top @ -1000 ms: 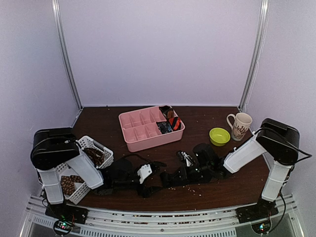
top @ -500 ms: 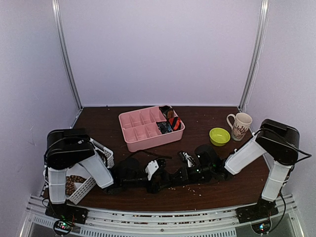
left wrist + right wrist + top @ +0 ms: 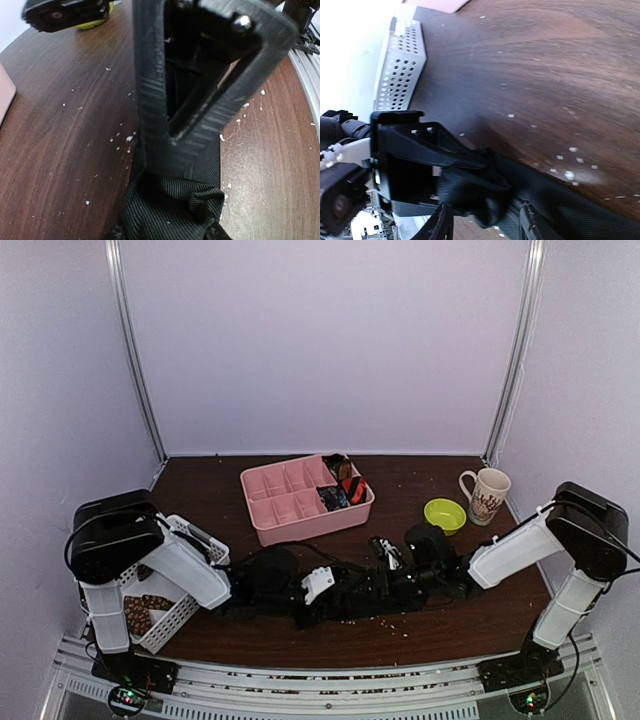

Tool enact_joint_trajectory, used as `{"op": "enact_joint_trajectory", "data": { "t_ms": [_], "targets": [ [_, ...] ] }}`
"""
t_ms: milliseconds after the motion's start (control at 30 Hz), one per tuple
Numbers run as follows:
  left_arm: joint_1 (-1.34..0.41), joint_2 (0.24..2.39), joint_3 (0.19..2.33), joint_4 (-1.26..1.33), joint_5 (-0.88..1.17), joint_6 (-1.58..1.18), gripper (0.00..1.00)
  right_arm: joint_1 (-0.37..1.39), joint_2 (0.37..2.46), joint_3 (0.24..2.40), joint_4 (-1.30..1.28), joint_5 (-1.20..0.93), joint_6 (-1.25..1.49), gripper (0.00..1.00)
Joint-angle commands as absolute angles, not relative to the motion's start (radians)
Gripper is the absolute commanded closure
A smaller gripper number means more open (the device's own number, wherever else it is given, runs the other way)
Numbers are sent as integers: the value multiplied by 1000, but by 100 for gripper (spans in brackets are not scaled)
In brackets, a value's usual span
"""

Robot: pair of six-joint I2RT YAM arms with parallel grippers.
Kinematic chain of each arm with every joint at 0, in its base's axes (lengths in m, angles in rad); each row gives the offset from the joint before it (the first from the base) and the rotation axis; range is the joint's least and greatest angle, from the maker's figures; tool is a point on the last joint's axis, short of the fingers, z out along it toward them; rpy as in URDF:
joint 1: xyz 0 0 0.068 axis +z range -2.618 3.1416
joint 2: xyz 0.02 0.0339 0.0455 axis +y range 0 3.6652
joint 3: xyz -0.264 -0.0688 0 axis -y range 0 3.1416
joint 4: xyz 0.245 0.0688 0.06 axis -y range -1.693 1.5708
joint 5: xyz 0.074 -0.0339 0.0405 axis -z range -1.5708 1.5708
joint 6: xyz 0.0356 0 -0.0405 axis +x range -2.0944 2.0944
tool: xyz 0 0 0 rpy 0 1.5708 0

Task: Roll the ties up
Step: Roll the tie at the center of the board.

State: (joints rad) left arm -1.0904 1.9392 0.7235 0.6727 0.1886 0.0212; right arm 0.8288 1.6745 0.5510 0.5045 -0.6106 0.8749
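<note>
Black tie (image 3: 170, 211) bunched just in front of pink tray (image 3: 292, 531) — left gripper (image 3: 165, 231), right gripper (image 3: 482, 221) meet there, both fingers pinching its fabric.

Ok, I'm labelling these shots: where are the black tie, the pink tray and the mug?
black tie (image 3: 170, 212), left wrist view, on the bunched ribbed fabric at the bottom.
pink tray (image 3: 310, 524), top view, on its near wall.
mug (image 3: 487, 496), top view, on its patterned side.

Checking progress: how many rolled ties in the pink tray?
3, at the right end of the pink tray: rear dark coil, orange-striped coil, front dark coil. Others may be hidden.
</note>
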Motion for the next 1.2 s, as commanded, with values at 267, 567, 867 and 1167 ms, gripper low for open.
{"op": "enact_joint_trajectory", "data": {
  "t_ms": [267, 567, 867, 1167],
  "targets": [
    [-1091, 1971, 802, 385, 185, 73, 60, 902, 1757, 671, 408, -618, 895, 60],
    [-1089, 1947, 785, 406, 156, 70, 50, 897, 1783, 665, 359, -588, 870, 100],
    [-1077, 1864, 626, 755, 172, 22, 13, 841, 1794, 533, 521, -612, 901, 100],
    [-1100, 1998, 618, 1041, 171, -55, 7, 784, 1823, 406, 666, -631, 919, 100]
  ]
}}
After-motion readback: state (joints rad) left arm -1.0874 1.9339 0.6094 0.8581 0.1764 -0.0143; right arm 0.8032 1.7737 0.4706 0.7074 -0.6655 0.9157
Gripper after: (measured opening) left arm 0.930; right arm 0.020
